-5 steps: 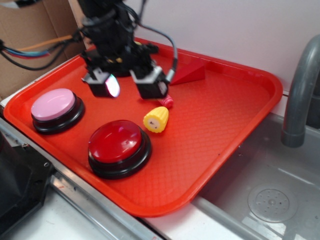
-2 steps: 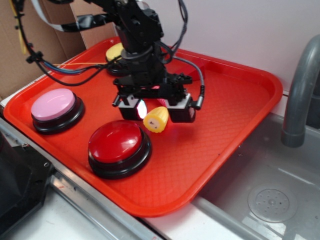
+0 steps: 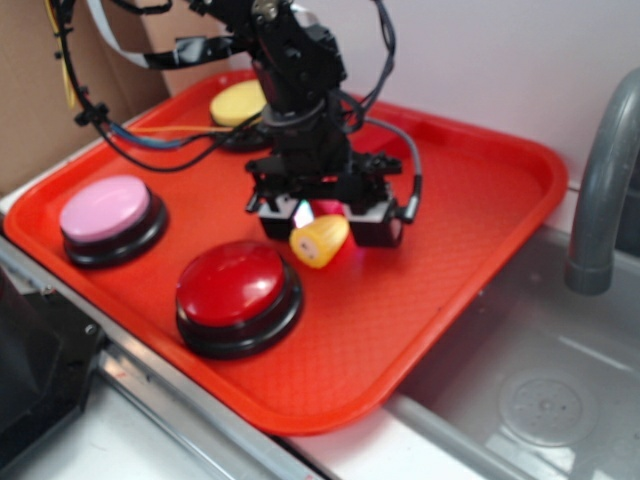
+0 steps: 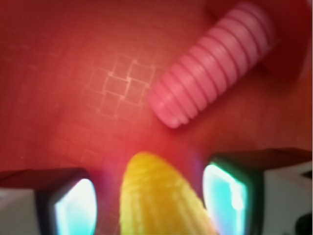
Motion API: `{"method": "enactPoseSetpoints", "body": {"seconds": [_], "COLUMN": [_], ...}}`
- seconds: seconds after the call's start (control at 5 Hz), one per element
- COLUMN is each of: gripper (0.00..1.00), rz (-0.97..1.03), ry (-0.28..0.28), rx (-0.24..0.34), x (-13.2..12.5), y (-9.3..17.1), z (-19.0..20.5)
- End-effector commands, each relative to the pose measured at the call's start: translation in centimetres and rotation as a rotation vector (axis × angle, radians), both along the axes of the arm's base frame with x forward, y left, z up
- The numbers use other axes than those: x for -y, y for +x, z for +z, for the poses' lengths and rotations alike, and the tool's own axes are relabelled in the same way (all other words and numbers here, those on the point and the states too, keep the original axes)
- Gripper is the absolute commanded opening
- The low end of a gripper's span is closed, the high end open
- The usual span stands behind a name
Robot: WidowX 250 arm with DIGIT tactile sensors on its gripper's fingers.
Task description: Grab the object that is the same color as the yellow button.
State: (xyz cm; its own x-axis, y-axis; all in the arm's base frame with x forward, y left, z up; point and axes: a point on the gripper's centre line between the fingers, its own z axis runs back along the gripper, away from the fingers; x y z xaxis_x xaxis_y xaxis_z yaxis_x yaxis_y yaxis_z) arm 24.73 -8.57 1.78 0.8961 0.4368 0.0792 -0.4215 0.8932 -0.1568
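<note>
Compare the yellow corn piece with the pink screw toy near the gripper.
The corn piece is yellow with fine kernel rows; the pink screw toy has bold ridges round a straight shaft. The corn lies between the fingers of the gripper; the screw lies beyond them, apart from both. The corn narrows to a rounded tip; the screw's near end is blunt. Both rest on the red tray.

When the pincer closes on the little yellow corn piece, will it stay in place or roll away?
The corn looks rounded and tapered, so it may roll or squirt forward. Its ribbed surface probably helps grip. It sits between the pincer pads, seemingly centred.
</note>
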Motion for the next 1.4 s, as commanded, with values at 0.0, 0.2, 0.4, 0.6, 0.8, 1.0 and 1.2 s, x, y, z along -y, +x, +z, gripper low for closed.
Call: {"method": "enactPoseSetpoints", "body": {"seconds": [0.0, 0.2, 0.4, 0.6, 0.8, 1.0, 1.2], "gripper": [0.0, 0.0, 0.0, 0.0, 0.0, 0.0, 0.0], "rz": [-0.057, -0.102, -0.123, -0.158, -0.228, -0.279, -0.313], "ry": [0.0, 0.028, 0.007, -0.001, 0.017, 0.044, 0.07], "rx": [0.006, 0.018, 0.006, 0.011, -0.024, -0.03, -0.041], "x": [-0.9, -2.6, -5.6, -9.0, -12.3, -14.2, -15.3], "y": [0.1, 0.2, -0.4, -1.3, -2.1, -2.7, -3.0], "z": [1.3, 4.6, 8.5, 11.0, 13.3, 14.3, 14.6]}}
